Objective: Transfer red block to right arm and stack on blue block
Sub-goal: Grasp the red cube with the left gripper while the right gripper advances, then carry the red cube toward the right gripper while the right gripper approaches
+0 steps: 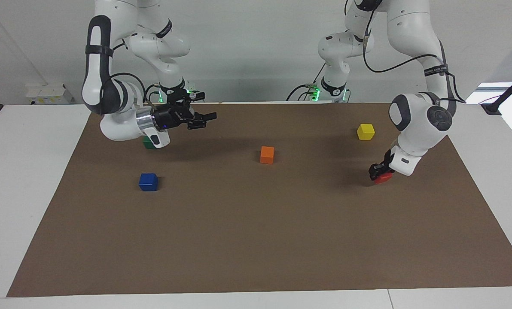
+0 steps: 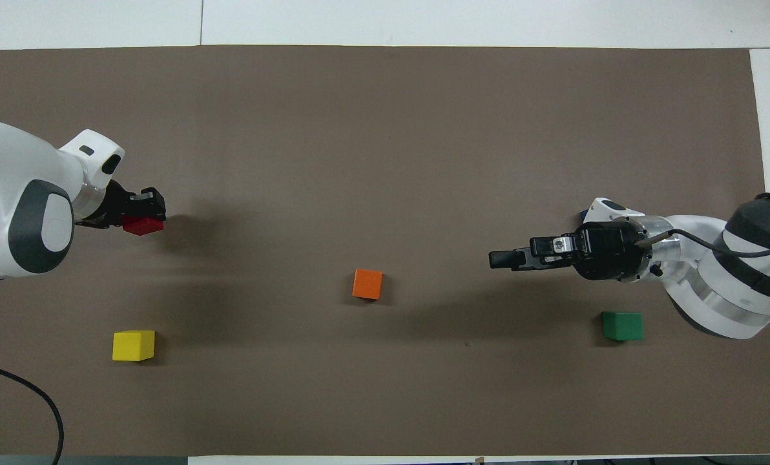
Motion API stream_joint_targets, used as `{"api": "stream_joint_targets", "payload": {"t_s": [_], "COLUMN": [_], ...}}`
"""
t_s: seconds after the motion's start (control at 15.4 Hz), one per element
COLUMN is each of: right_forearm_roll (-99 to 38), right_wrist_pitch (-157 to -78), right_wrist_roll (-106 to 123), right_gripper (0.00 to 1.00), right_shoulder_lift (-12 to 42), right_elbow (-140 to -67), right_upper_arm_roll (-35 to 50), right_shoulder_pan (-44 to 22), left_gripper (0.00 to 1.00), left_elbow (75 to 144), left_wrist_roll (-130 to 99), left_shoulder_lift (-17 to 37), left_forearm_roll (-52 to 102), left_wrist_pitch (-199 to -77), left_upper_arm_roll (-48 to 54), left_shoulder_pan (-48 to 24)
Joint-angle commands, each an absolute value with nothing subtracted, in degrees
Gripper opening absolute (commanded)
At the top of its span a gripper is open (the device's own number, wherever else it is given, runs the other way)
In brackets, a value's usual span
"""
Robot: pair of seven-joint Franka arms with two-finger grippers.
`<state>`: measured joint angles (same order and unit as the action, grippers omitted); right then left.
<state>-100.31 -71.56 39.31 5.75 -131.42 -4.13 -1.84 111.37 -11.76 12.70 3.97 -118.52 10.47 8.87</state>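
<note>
My left gripper [image 1: 379, 172] is shut on the red block [image 1: 384, 178] and holds it low at the mat, toward the left arm's end of the table. It also shows in the overhead view [image 2: 145, 213], with the red block [image 2: 143, 225] in its fingers. The blue block [image 1: 148, 182] sits on the mat toward the right arm's end; in the overhead view my right wrist hides it. My right gripper [image 1: 205, 119] is open and empty, held level in the air, pointing toward the table's middle; it also shows in the overhead view [image 2: 502, 259].
An orange block [image 1: 267, 155] [image 2: 367, 284] sits mid-table. A yellow block [image 1: 365, 131] [image 2: 133, 345] lies nearer the robots than the red block. A green block [image 2: 622, 325] lies nearer the robots than my right wrist. A brown mat [image 1: 256, 240] covers the table.
</note>
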Motion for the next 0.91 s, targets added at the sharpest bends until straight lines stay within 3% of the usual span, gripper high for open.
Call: {"api": "stream_joint_targets", "payload": {"t_s": [0.0,0.39,0.59,0.85], "right_forearm_roll": [-103.2,-110.7,-113.9,-114.3], "right_wrist_pitch": [-64.7,-57.4,-53.5,-50.1], "right_wrist_roll": [40.7,40.6,40.5,40.7], "right_gripper": [1.0,1.0,1.0,1.0], "right_shoulder_lift": [9.5,14.0,16.3,18.9], "right_elbow": [-131.5,-131.7,-131.5,-131.3], "right_upper_arm_roll": [-4.0,-3.6,-3.5,-3.4], "right_shoulder_pan": [-3.7,-8.1,-10.8,-12.0], "left_gripper": [0.0,0.0,0.0,0.0], "left_elbow": [106.8,105.6,105.6,107.1], "left_wrist_roll": [-22.6,-47.4,-64.2,-75.8], "left_shoulder_lift": [8.4,-2.1,-4.7,-6.2], "left_forearm_roll": [7.0,17.8,20.9,29.1], "left_wrist_pitch": [-107.1,-96.3,-95.8,-96.9], "left_upper_arm_roll": [10.5,12.0,12.1,12.1], "left_shoulder_pan": [4.7,-2.1,-8.3,-10.9]}}
